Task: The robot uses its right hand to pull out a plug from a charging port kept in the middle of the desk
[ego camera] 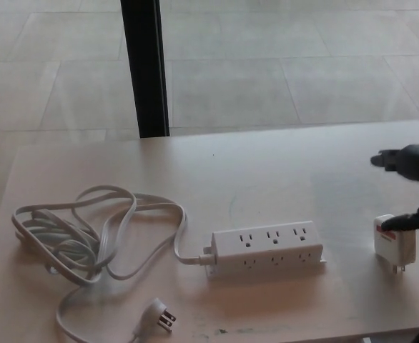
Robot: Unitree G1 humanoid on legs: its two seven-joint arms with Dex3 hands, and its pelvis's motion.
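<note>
Although the task speaks of pulling a plug out, the white plug (395, 246) is already free of the power strip (265, 249): it lies on the desk (281, 171) well to the right of the strip, near the right edge, prongs pointing toward the near side, and every socket I can see on the strip is empty. At the far right the robot's right hand (417, 193) hovers over the plug, one dark fingertip (397, 223) touching or just above its top; the fingers look spread and nothing seems clasped, so I take the hand to be open and letting go. I'd judge the pulling step finished and the release nearly so. What remains is only a clean lift of the hand up and away to the right without nudging the plug. Off to the left the strip's own cord (88, 232) lies in loose coils. No left hand shows.
</note>
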